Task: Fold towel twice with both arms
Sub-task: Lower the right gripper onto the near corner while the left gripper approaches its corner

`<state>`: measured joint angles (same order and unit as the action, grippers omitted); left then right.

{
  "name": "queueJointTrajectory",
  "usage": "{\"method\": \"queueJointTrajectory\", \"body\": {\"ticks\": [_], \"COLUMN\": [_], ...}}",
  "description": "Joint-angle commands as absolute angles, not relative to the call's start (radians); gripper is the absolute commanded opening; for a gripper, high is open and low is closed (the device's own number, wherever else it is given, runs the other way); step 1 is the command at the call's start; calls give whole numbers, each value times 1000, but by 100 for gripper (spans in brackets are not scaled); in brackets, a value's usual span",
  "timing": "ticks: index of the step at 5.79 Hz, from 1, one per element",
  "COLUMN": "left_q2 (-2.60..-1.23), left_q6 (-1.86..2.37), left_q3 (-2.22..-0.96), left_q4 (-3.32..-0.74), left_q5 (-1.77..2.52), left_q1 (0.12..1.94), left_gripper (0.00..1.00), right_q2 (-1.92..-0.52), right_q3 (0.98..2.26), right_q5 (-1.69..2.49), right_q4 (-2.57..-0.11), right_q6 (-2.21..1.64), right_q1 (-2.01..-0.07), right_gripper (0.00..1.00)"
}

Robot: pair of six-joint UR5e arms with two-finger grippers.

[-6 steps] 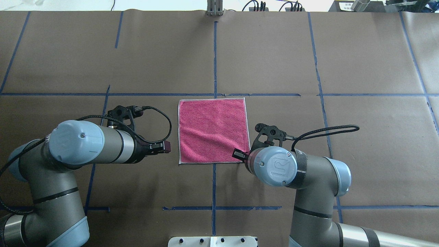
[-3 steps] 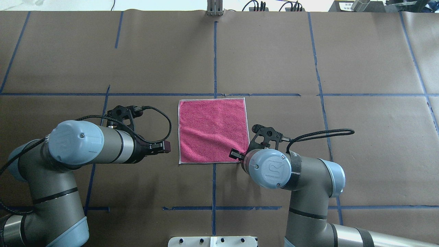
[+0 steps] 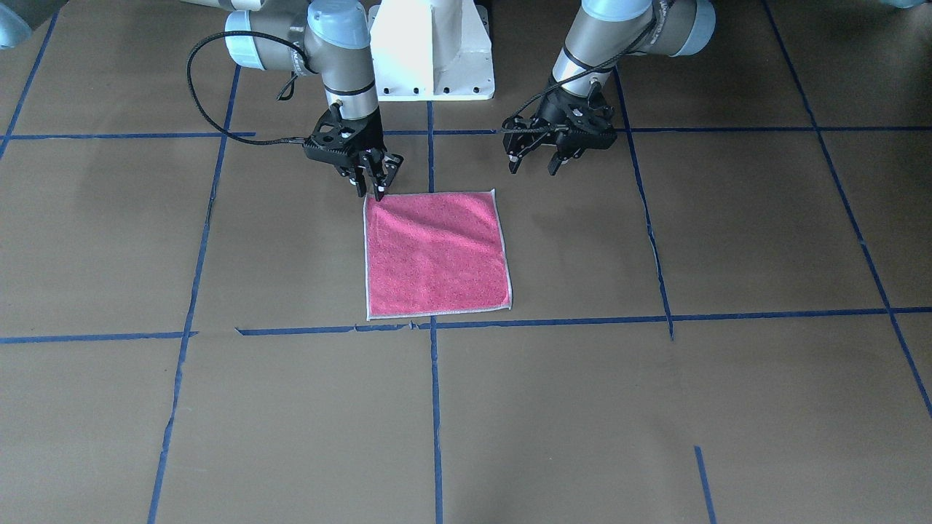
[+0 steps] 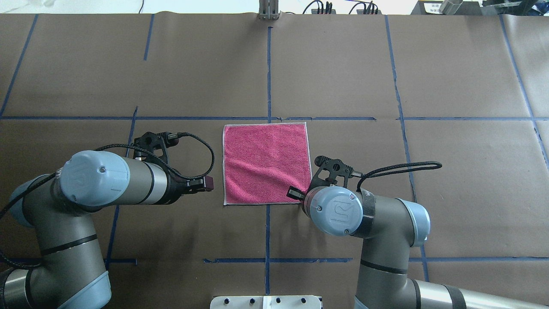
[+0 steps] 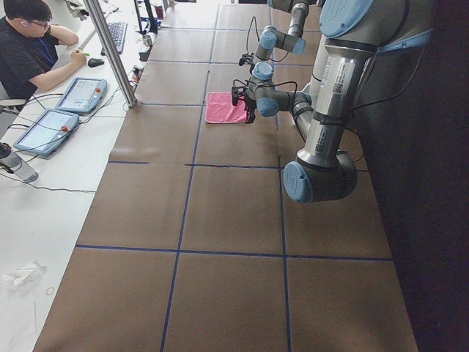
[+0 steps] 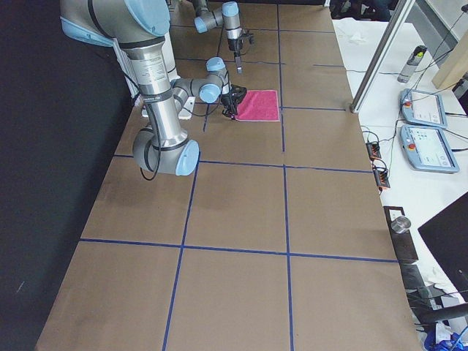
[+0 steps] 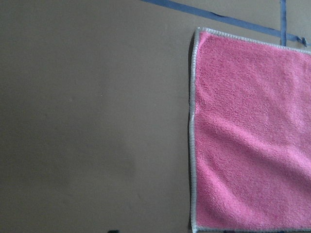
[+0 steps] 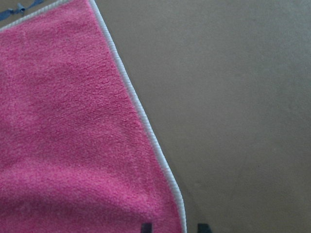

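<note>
The pink towel [image 4: 266, 163] lies flat, pink face up, on the brown table; it also shows in the front view [image 3: 435, 255]. My right gripper [image 3: 371, 191] is down at the towel's corner nearest the robot on my right. In the right wrist view its fingertips [image 8: 146, 228] stand a small gap apart, astride the towel's [image 8: 73, 136] white border. My left gripper [image 3: 534, 166] is open and empty. It hovers just off the towel's left edge near the robot-side corner. The left wrist view shows the towel [image 7: 252, 136] to its right.
The white pedestal base [image 3: 429, 51] stands behind the towel on the robot's side. Blue tape lines [image 4: 268, 73] cross the brown table cover. An operator [image 5: 29, 44] with tablets and a metal post [image 5: 110, 51] are beyond the far edge.
My right arm has shifted slightly left and toward the robot, bringing its gripper over the towel's corner. The left arm and the towel have not moved.
</note>
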<state>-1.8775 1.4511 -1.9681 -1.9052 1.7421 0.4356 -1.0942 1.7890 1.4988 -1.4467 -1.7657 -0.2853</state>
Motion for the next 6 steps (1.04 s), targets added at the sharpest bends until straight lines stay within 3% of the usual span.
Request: {"method": "queueJointTrajectory", "body": {"ticks": [1,3,4,5,6], "left_q2": [-1878,-1876,-1876,-1876,-1879], "left_q6": [1451,1451,1451,1451,1451], "left_q3": [-1968,-1970,-1970,-1970,-1970], "left_q4": [-1905,-1905,-1905,-1905,-1905], "left_q5": [1741,1741,1741,1743,1743], "left_q1": [436,436,436,436,436], "left_gripper": [77,78,79,79,81], "right_q2": [-1095,-1094,-1094,-1094,-1092], "right_q3": [1784,1782,1782,1782,1784], "right_q5": [1491,1485,1485,1485,1485], "right_q4": [-1451,-1451,-1451,-1451,-1451], "right_q6": [-1766,-1766,-1767,-1766,-1766], "right_q1": [-285,-290,-290,-290,-290], "right_gripper": [43,39,25,3,0]}}
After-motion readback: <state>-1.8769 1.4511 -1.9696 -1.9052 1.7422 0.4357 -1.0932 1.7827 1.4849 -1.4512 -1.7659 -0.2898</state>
